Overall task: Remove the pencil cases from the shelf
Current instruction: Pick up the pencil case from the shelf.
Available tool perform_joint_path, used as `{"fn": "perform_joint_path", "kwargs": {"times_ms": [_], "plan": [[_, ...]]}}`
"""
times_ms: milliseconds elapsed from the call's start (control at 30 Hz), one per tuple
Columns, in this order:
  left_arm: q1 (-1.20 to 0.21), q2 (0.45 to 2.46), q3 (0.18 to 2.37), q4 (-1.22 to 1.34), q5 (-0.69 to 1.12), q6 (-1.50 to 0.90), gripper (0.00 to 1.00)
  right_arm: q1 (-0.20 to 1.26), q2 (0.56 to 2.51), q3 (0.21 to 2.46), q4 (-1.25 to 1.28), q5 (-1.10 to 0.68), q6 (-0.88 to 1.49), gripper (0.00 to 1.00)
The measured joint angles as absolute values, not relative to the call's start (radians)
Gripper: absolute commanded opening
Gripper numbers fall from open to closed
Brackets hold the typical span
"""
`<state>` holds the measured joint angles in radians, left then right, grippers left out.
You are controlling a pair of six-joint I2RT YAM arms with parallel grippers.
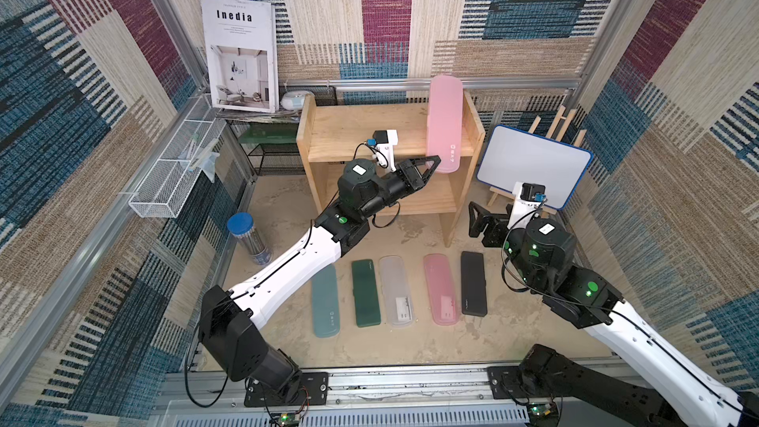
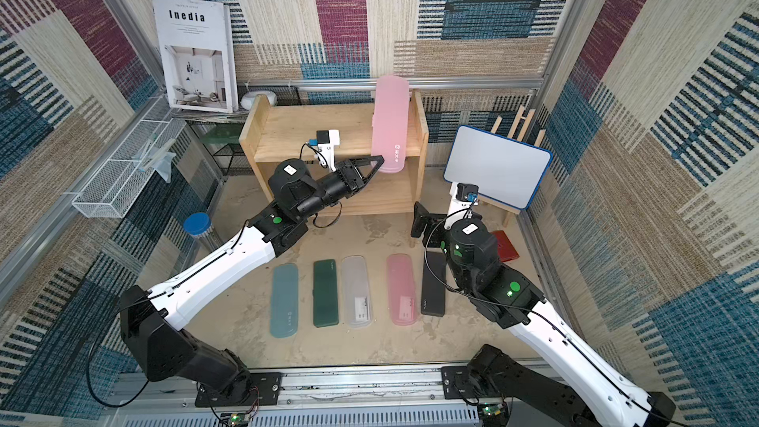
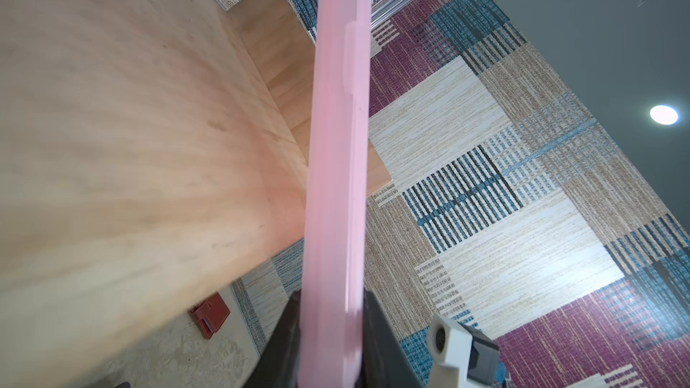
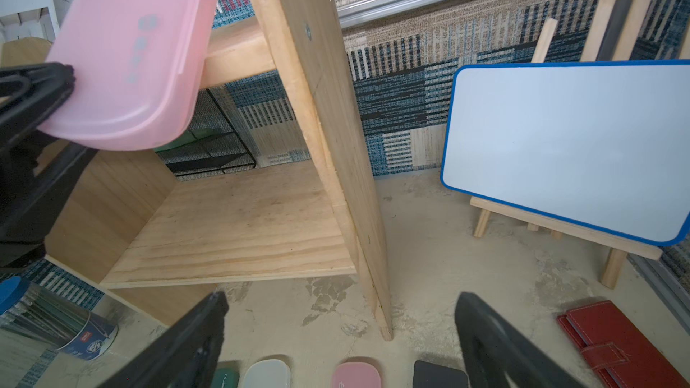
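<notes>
A pink pencil case (image 1: 444,117) (image 2: 390,117) sticks out past the front edge of the top board of the wooden shelf (image 1: 349,133), leaning by the right side panel. My left gripper (image 1: 435,160) (image 3: 330,304) is shut on its lower end, one black finger on each flat face. Several other pencil cases lie in a row on the table in front: light blue (image 1: 325,301), dark green (image 1: 364,293), frosted clear (image 1: 396,291), pink (image 1: 440,289) and black (image 1: 473,283). My right gripper (image 1: 476,215) (image 4: 341,304) hangs open and holds nothing, raised near the shelf's right side.
A whiteboard on a small easel (image 1: 534,166) stands right of the shelf, with a red wallet (image 2: 505,246) on the table near it. A blue-lidded jar (image 1: 246,240), a white wire basket (image 1: 172,174), a black mesh rack (image 1: 271,154) and a magazine (image 1: 240,55) are at the left.
</notes>
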<state>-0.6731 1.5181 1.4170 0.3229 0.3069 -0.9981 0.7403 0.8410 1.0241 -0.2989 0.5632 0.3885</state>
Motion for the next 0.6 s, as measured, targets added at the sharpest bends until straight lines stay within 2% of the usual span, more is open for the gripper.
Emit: {"fn": "perform_joint_path", "kwargs": {"times_ms": [167,433,600], "plan": [[-0.654,1.402,1.283,0.356,0.338,-0.968,0.00,0.696,0.791,1.031,-0.241,0.363,0.385,1.00],[-0.489,1.229,1.122,0.554,0.654,-1.049,0.00,0.645,0.857,1.217,-0.116,-0.278,0.327,1.00],[-0.455,1.069,1.101,0.505,0.814,-1.000,0.00,0.639,0.942,1.298,-0.092,-0.500,0.290,1.00]]}}
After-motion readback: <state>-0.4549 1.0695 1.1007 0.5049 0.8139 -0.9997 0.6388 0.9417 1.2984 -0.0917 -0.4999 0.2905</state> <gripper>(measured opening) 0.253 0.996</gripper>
